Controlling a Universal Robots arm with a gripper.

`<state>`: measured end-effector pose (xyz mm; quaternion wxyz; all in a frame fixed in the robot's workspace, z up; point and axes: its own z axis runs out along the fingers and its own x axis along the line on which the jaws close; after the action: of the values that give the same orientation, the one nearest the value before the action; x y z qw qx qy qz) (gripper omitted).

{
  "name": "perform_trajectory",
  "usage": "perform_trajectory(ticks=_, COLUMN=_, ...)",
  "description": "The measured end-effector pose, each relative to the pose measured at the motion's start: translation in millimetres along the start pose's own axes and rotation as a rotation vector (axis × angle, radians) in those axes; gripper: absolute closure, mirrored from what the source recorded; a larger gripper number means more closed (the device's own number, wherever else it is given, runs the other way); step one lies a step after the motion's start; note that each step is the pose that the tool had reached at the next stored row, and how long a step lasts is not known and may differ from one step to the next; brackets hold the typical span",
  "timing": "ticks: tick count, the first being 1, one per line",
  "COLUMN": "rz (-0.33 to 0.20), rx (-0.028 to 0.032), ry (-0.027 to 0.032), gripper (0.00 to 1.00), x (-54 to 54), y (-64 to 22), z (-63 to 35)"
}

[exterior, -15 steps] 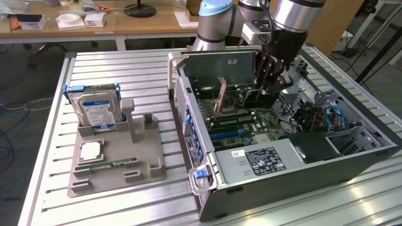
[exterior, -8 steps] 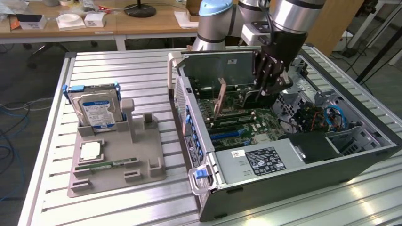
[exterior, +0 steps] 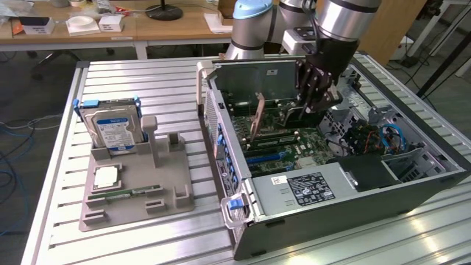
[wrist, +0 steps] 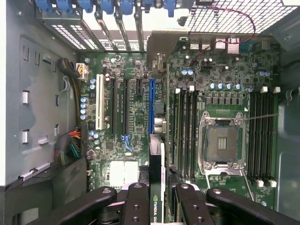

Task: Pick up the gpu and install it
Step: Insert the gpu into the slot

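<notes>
The gpu (wrist: 157, 187) is a thin card seen edge-on with an NVIDIA label. It sits between the black fingers (wrist: 138, 206) of my gripper (wrist: 161, 208), which is shut on it. It hangs over the motherboard (wrist: 136, 122), in line with the blue slot (wrist: 151, 105). In the exterior view my gripper (exterior: 312, 107) reaches down into the open computer case (exterior: 353, 193). Left of it, a copper-brown board (exterior: 256, 118) leans upright in the case. I cannot tell whether that board is the same card.
On the exterior view's left, a grey fixture (exterior: 136, 193) holds a silver hard drive (exterior: 110, 130) and a green memory stick (exterior: 136, 192). The case's raised side panel (exterior: 254, 74), power supply (exterior: 309, 187) and drive cage (exterior: 383, 138) hem in the gripper. The CPU socket (wrist: 220, 145) lies open.
</notes>
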<state>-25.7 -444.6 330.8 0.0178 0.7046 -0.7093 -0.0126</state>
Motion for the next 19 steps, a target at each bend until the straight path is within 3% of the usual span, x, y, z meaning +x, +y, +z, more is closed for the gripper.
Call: perform_trajectory(ticks=19, rz=0.002, rx=0.0000, ry=-0.0001, gripper=0.74, x=0.0, y=-0.2, z=4.4)
